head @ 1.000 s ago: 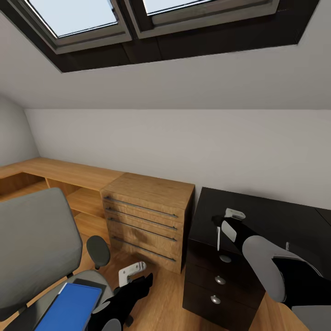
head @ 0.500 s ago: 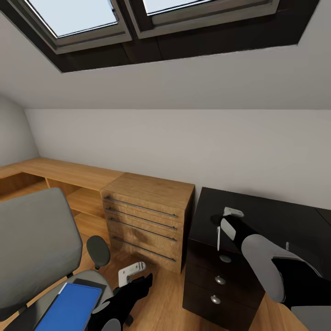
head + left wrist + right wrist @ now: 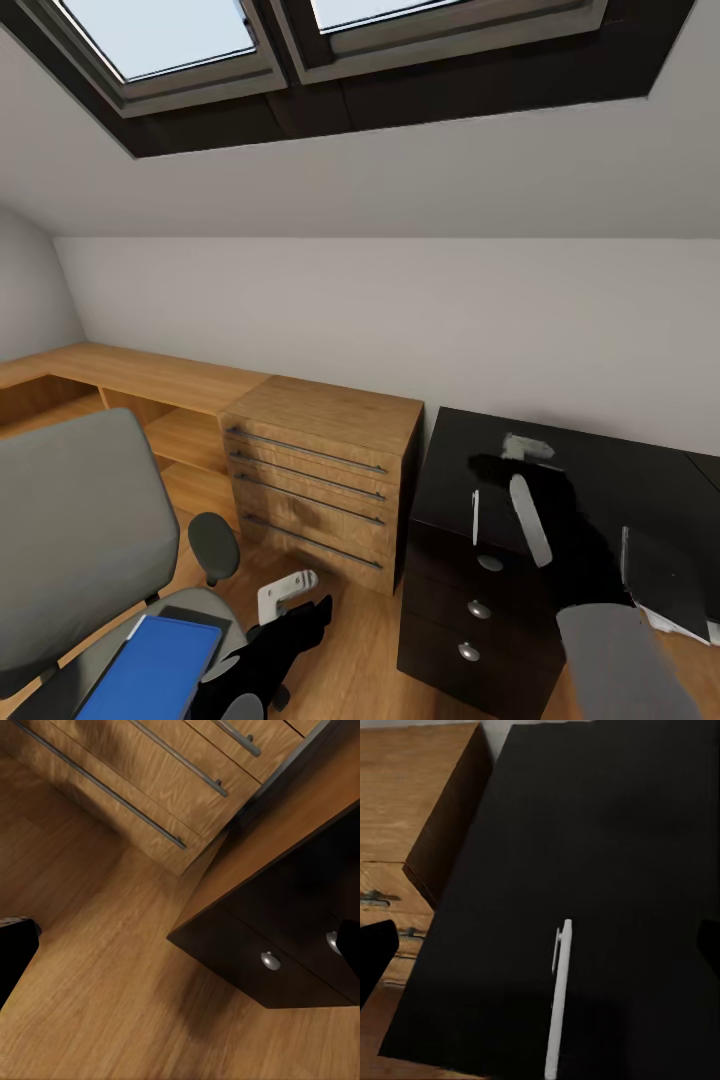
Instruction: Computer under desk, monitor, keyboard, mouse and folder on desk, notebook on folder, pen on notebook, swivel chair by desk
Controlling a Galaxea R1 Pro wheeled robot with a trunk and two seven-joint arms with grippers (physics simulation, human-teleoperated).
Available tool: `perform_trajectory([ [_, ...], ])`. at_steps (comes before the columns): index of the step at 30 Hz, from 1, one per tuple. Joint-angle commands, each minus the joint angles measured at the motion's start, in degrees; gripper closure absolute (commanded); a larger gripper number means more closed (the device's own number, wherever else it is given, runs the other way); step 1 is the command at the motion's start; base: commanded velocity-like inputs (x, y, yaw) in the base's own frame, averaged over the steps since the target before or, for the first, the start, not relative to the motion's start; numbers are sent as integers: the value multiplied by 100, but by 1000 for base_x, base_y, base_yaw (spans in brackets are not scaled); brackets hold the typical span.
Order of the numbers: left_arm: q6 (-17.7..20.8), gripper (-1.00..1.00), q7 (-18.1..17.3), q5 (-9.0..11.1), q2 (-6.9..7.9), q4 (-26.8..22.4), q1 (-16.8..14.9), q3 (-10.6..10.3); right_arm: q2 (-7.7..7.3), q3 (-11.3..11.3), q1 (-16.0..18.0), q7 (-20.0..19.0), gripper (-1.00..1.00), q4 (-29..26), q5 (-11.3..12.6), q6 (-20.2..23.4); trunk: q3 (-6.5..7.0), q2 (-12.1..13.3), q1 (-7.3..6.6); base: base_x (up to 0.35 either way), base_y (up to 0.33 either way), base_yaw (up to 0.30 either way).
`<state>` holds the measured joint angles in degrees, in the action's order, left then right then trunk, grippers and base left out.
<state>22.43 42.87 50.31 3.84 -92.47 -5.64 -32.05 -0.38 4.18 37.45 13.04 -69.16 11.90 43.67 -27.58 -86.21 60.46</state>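
Observation:
The white pen (image 3: pixel 474 516) lies on the glossy black desk (image 3: pixel 455 480) near its front left edge; in the right wrist view the pen (image 3: pixel 559 997) rests on the desk top (image 3: pixel 607 832). My right gripper (image 3: pixel 507 458) hovers over the desk just behind the pen, open and holding nothing; in its own view the gripper (image 3: pixel 542 949) has its fingers wide apart. The dark grey notebook (image 3: pixel 660 580) lies on the desk at the right. The blue folder (image 3: pixel 150 665) sits on the swivel chair (image 3: pixel 75 530). My left gripper (image 3: pixel 295 600) hangs open over the floor beside the chair.
A light wooden drawer chest (image 3: pixel 320 470) stands between the chair and the desk, with a long wooden shelf (image 3: pixel 130 375) running left along the wall. The black drawers with knobs (image 3: pixel 270 960) are under the desk. A sloped ceiling with skylights is above.
My right arm has swung, its gripper shifting slightly back and right over the desk. The pen stays where it was. The notebook at the right has come into sight.

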Motion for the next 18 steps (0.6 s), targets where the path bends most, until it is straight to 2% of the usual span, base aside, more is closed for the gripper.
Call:
perform_trajectory([
  [1, 10, -100, 42, 31, 4, -7, -7, -11, 63, -7, -300, 48, -100, -537, 66, 98, -6, -3, 0, 0, 0, 0],
  [3, 8, -100, 39, 28, 5, -7, -7, -12, 185, -7, -598, 49, -100, -1069, 62, 182, -6, -3, 0, 0, 0, 0],
  [7, 7, -100, 38, 12, 6, -7, -7, -12, 324, -33, -817, 49, -100, -1442, 49, 242, -6, -3, 0, 0, 0, 0],
  [18, 8, -100, 37, 5, 12, -7, -7, -5, 412, -173, -919, 24, -100, -1753, 97, 265, -6, -3, 0, 0, 0, 0],
])
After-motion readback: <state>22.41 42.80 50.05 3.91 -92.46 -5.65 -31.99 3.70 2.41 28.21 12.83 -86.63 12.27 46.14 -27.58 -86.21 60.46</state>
